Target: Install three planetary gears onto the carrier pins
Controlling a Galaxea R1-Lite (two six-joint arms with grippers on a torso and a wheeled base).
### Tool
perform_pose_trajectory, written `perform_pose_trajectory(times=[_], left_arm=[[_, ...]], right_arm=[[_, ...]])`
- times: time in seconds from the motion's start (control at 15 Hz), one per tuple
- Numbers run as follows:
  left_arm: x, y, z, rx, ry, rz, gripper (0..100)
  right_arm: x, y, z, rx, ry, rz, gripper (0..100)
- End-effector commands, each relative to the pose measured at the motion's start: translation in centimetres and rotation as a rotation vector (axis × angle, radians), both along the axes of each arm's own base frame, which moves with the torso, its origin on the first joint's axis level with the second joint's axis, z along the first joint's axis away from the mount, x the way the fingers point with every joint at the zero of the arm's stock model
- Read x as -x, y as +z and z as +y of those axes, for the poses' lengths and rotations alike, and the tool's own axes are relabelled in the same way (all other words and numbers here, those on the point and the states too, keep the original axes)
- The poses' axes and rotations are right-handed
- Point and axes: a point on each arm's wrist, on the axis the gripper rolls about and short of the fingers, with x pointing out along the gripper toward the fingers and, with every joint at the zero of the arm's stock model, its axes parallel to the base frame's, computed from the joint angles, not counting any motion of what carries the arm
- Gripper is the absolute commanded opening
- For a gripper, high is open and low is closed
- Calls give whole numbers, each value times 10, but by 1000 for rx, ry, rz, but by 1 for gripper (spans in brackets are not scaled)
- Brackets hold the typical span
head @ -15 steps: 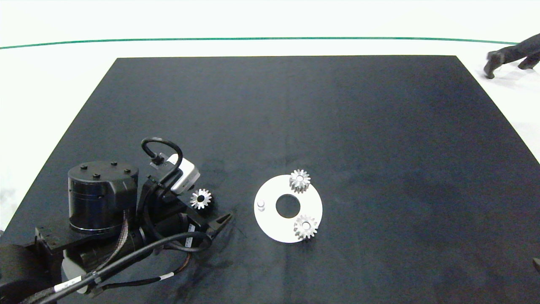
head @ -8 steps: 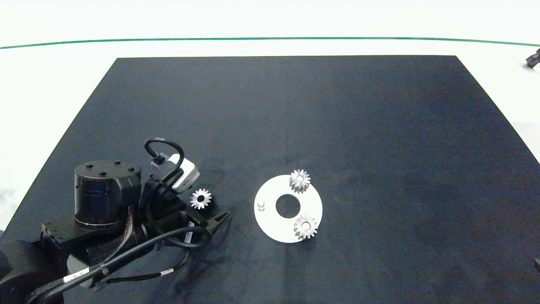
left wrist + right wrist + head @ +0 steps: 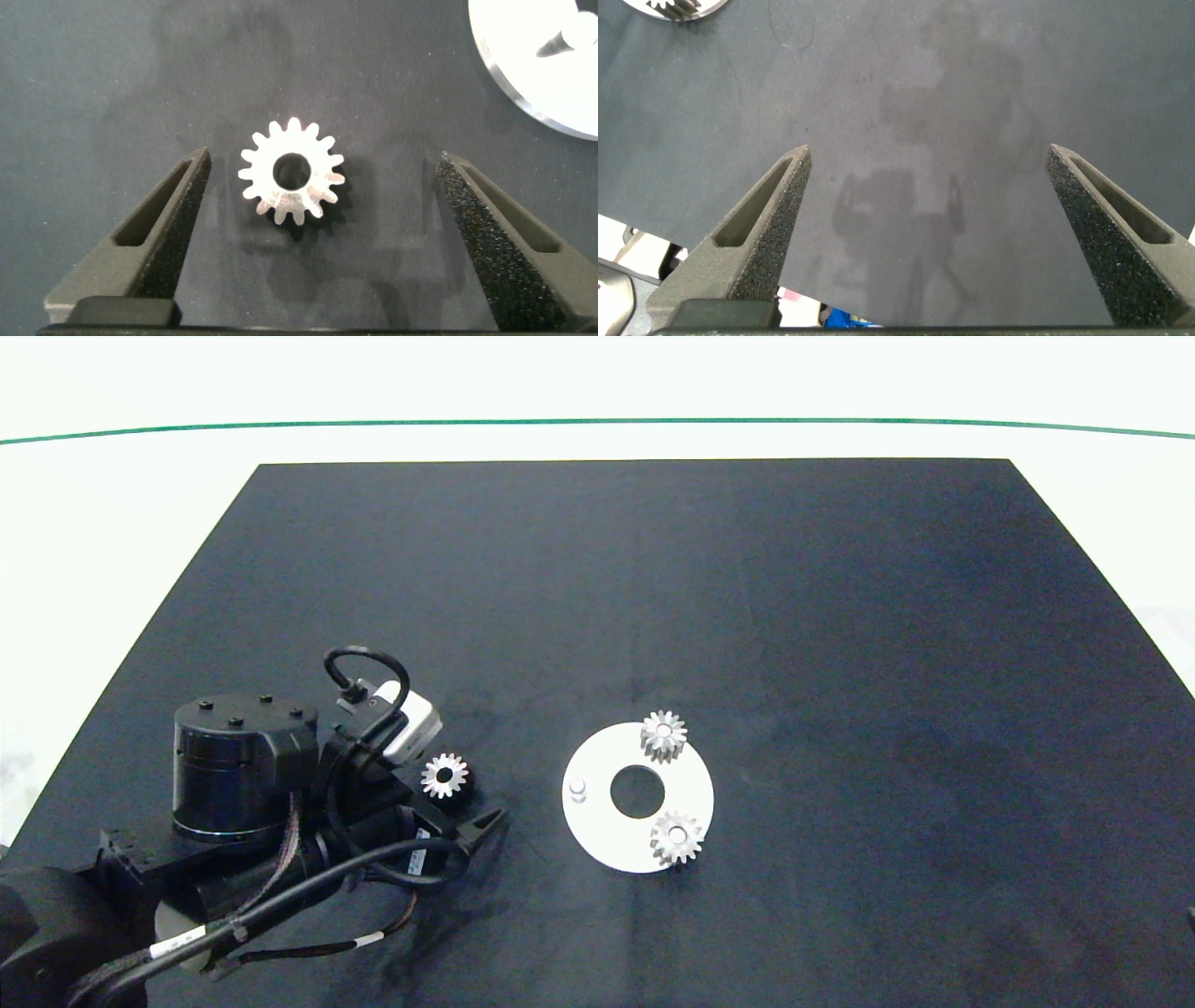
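Left pincer (image 3: pixel 322 224) is low over the dark surface (image 3: pixel 653 579), left of the white disc in the head view, with its fingers spread wide. The loose planetary gear (image 3: pixel 291 182) lies flat on the surface between the two fingers (image 3: pixel 163 229), touching neither; clear gaps show on both sides, and the pincer has hold of nothing. In the head view this same gear (image 3: pixel 444 775) sits just beside the left arm's white wrist camera (image 3: pixel 408 726), apart from the white disc (image 3: pixel 597 831). The disc lies flat near the centre-front of the surface. Two more planetary gears are already seated on carrier pins: one at the disc's far edge (image 3: pixel 663 735), one at its near-right edge (image 3: pixel 676 837). The third carrier pin (image 3: pixel 578 789) stands bare on the disc's left side, the side facing the loose gear. Part of the disc edge and that pin (image 3: pixel 561 39) also show in the left wrist view. Right pincer (image 3: pixel 929 233) is above bare surface, fingers wide apart, holding nothing; a disc edge with gear teeth (image 3: pixel 677 7) is just visible in its view.
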Motion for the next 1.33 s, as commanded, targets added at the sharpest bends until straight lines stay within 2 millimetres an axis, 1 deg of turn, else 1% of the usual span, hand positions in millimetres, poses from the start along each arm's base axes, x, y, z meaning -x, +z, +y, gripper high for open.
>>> perform_pose_trajectory(times=[0.07, 1.33], left_arm=[[-1, -1, 0, -4, 2, 1, 93], [-3, -3, -3, -13, -4, 5, 55]], right_arm=[[1, 0, 0, 4, 1, -2, 100], [2, 0, -1, 7, 5, -8, 100]])
